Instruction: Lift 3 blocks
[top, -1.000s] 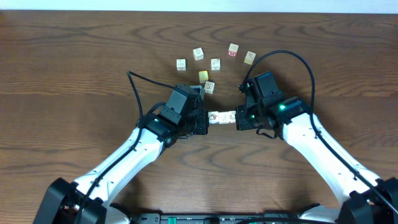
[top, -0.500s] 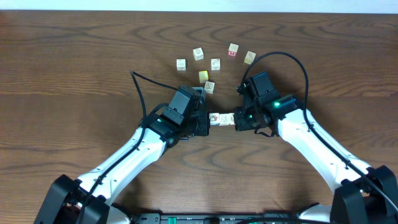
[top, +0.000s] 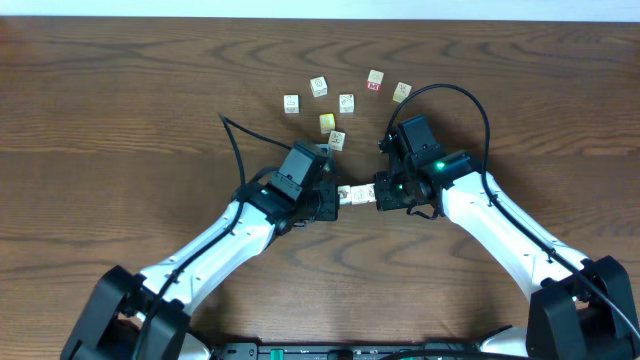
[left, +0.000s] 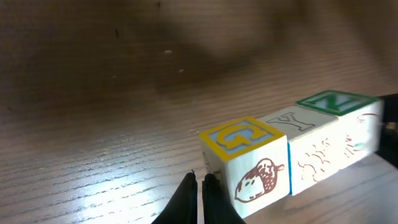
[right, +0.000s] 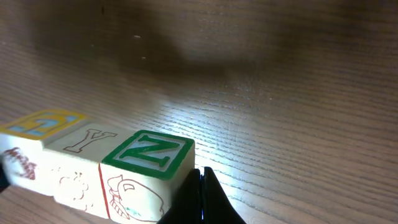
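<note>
At the centre of the overhead view, the three blocks (top: 357, 192) form an end-to-end row pressed between the left gripper (top: 336, 196) and right gripper (top: 377, 193), each with jaws fully closed.

Three pale wooden picture blocks (top: 357, 192), sitting face to face in one straight, unbroken row.
The G block (left: 245, 165) is forming the left end, showing an orange-yellow G on pale blue in an orange-yellow frame on top and a brown acorn on its side. The Y block (left: 311, 149) is sitting in the middle, touching both neighbours and showing an outlined Y on top, with brown line drawings on its blue-edged side. The N block (right: 146, 171) is closing the right end, showing a green-framed N on top and a red-edged side drawing. All three are standing level, letters facing up. The closed left end effector (left: 198, 193) is touching the G end and the closed right end effector (right: 200, 186) is touching the N end.
</note>
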